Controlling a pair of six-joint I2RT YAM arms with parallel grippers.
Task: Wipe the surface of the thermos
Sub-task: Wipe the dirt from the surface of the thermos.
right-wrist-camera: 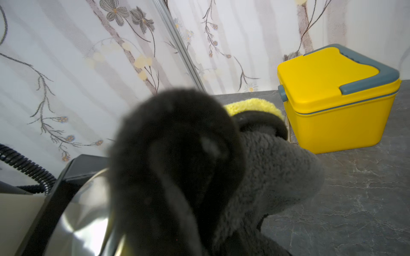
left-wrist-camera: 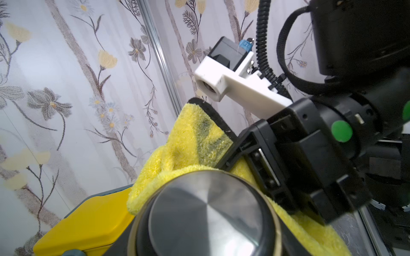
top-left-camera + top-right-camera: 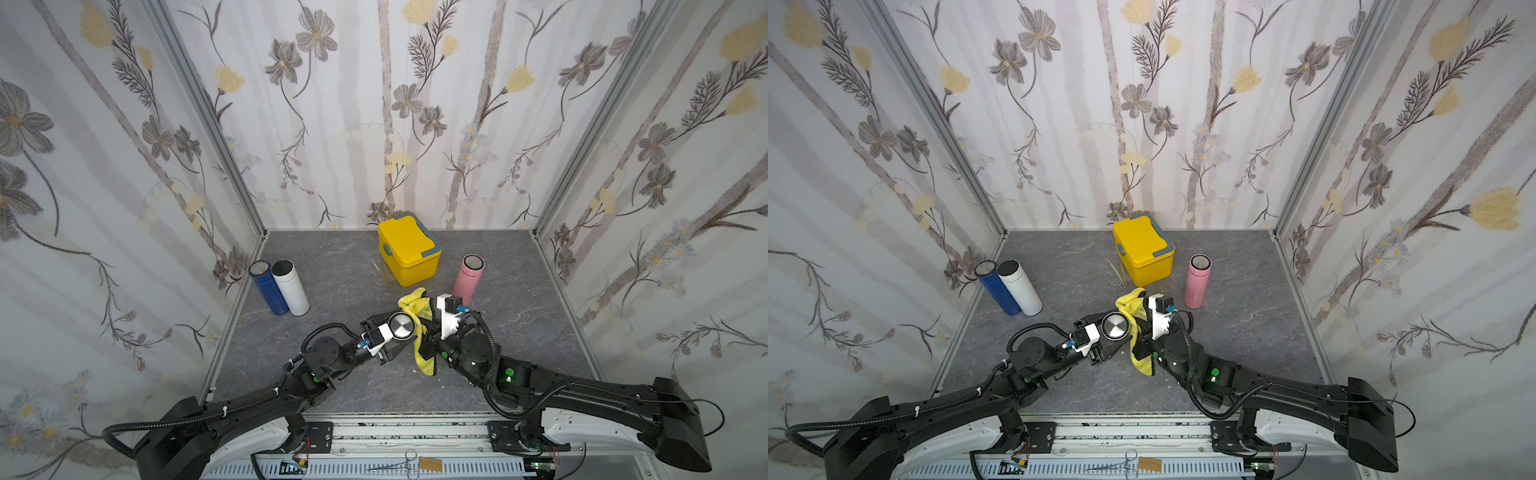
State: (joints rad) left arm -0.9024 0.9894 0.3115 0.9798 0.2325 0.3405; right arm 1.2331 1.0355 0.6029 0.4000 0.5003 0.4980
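On the grey marbled table point(image 3: 332, 374), enclosed by flowered walls, 2 black arms reach in from the near edge and meet near the middle. A yellow box point(image 3: 409, 253) with a grey-blue handle stands towards the back wall, its lid closed. At the left wall, a blue thermos point(image 3: 268, 291) and a white thermos point(image 3: 291, 291) stand upright and touching. A pink thermos point(image 3: 467, 280) stands upright to the right of the box.

The steel-lidded thermos point(image 3: 402, 324) is upright at the centre, just in front of the box. The left fingers point(image 3: 390, 337) are clamped on its body, 1 on each side. Whether its base rests on the table cannot be told.

A cloth point(image 3: 411, 305), yellow on 1 face and grey point(image 1: 266, 166) on the other, is pinched tight in the right fingers point(image 3: 427, 337). It lies against the thermos's right side just below the lid point(image 2: 206, 212), with 1 end hanging down.

Thin tweezers point(image 3: 1115, 272) lie on the table beside the box's left side.
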